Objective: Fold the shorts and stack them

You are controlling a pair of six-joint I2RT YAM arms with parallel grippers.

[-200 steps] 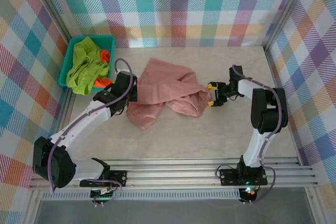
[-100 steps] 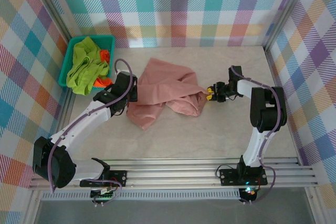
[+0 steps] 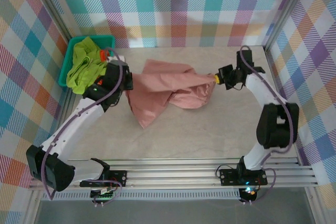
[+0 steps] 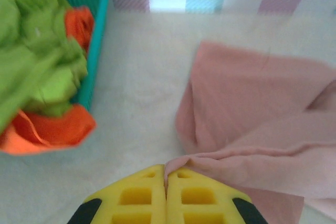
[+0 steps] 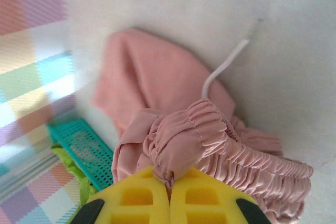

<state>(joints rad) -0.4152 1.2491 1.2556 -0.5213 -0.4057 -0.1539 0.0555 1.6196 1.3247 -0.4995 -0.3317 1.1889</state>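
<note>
Pink shorts (image 3: 168,90) stretch between left pincer (image 4: 166,177) and right pincer (image 5: 169,182) (each clamped on an edge).

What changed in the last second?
The right gripper closed on the pink shorts at the waistband and pulled it farther back. The left gripper, shut on the opposite edge, also moved back, so the cloth is stretched between them. The green shorts and orange shorts stayed in the basket.

The dusty pink shorts (image 3: 168,85) are lying on a pale beige surface (image 3: 210,129); lime green shorts (image 3: 84,64) and bright orange shorts (image 4: 47,129) are filling the teal basket (image 3: 97,38).
</note>
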